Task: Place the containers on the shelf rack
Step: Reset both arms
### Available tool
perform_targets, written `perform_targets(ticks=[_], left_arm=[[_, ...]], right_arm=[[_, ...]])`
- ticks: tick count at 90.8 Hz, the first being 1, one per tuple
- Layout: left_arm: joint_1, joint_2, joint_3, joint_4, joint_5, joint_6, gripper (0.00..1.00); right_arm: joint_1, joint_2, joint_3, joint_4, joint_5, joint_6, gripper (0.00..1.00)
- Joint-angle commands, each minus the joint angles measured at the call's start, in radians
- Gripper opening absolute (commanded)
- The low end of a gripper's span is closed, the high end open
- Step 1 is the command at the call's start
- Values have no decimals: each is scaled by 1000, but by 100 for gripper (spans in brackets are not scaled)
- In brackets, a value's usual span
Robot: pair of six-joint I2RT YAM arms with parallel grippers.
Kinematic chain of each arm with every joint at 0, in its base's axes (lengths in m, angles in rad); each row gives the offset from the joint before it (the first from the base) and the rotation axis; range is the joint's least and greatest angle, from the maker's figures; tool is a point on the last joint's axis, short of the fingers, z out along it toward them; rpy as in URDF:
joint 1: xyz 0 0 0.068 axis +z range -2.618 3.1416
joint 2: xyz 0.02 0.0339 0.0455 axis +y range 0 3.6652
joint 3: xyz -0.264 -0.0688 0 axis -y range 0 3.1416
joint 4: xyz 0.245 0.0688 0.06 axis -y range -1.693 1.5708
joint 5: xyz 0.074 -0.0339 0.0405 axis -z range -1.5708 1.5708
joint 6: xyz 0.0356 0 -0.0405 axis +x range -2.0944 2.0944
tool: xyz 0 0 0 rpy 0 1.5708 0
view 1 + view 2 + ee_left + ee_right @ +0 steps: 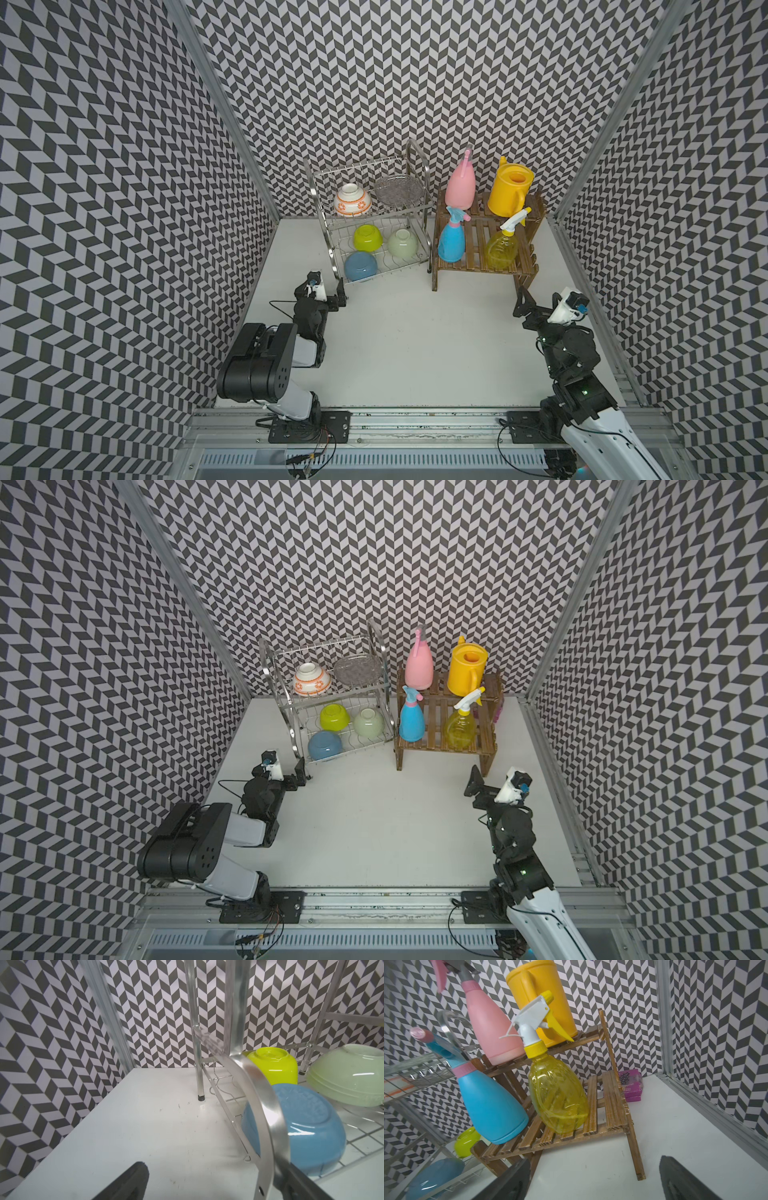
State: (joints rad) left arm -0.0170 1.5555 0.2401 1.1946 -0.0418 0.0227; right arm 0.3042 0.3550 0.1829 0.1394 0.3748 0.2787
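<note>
The dark brown wooden shelf rack (478,232) (612,1093) stands at the back right. On its upper step stand the pink spray bottle (460,185) (490,1028) and the yellow watering can (509,191) (546,1001). The blue spray bottle (451,241) (490,1105) and the translucent yellow spray bottle (500,249) (556,1097) stand on the lower step. My right gripper (523,305) (593,1180) is open and empty, raised in front of the rack's right leg. My left gripper (338,297) (207,1188) is open and empty beside the metal dish rack's front corner.
A metal wire dish rack (234,1022) left of the shelf rack holds upturned bowls: blue (360,266), lime (368,237), pale green (402,243), white and orange (352,200). A purple box (631,1084) lies behind the shelf rack. Patterned walls enclose three sides.
</note>
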Motion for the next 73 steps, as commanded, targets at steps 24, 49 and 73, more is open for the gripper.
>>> perform_targets(ticks=[24,49,73], left_arm=[[17,-8,30,18,11,-23,100],[12,-8,30,20,3,-23,100],[11,-7,29,21,-1,-21,100]], right_arm=[[-124,308,-99,479,31,-14,100],[-191,805,-45,801,10,-85,100],[-235,1066,-68,1214,-160,-254,100]])
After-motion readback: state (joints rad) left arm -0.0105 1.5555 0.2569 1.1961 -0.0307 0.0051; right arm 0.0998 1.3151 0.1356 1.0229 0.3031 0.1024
